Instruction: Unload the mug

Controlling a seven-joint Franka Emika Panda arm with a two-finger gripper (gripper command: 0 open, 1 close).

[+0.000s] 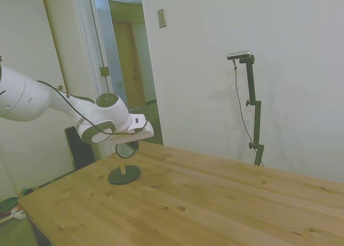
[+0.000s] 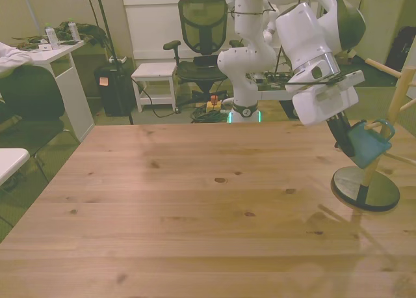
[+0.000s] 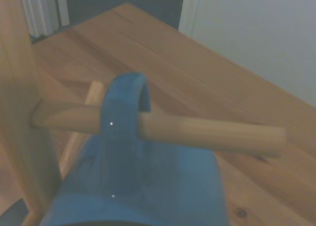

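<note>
Wooden table (image 2: 195,207) carries the peg stand (image 2: 366,189) at the front view's right, where the mug (image 2: 367,145) hangs by its handle, gripper (image 2: 348,145) apparently clamped on it; slide it outward along the peg (image 3: 197,130) until the handle clears.

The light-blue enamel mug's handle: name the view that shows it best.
The wrist view: the light-blue enamel mug's handle is near the middle of the frame, looped over a wooden peg. The front view shows it small; the side view shows only the mug's rim.
</note>
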